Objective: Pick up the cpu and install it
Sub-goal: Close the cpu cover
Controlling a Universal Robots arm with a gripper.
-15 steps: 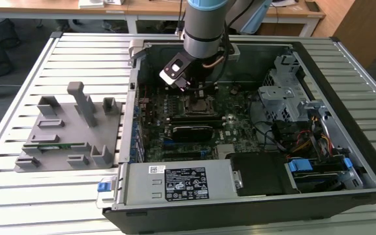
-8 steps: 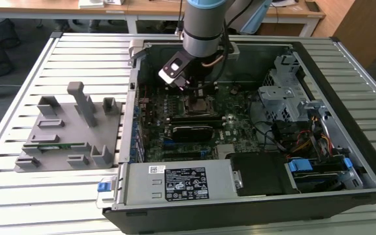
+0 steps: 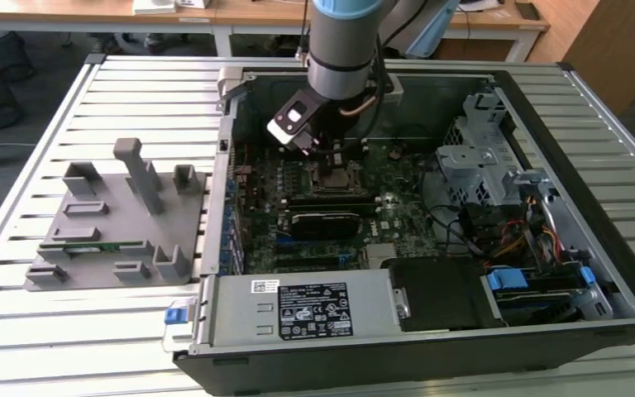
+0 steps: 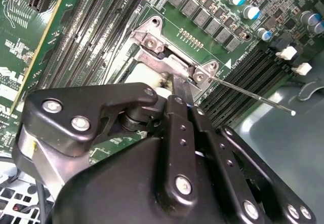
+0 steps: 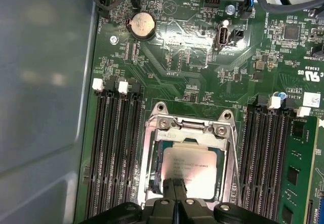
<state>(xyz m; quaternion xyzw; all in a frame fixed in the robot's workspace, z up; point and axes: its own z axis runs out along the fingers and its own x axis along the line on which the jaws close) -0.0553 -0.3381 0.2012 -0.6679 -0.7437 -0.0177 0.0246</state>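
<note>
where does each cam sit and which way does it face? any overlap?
Exterior view: off the arm, high up, looking down into the open computer case on the slatted table; shows the arm and gripper.
First wrist view: on the arm, looking straight down at the cpu lying in the socket; the shut gripper tips show.
Second wrist view: on the arm, looking obliquely along the gripper at the socket.
Shared: all three show gripper and socket.

Square silvery-grey cpu (image 5: 191, 169), flat inside the metal socket frame between the memory slots on the motherboard.
</note>
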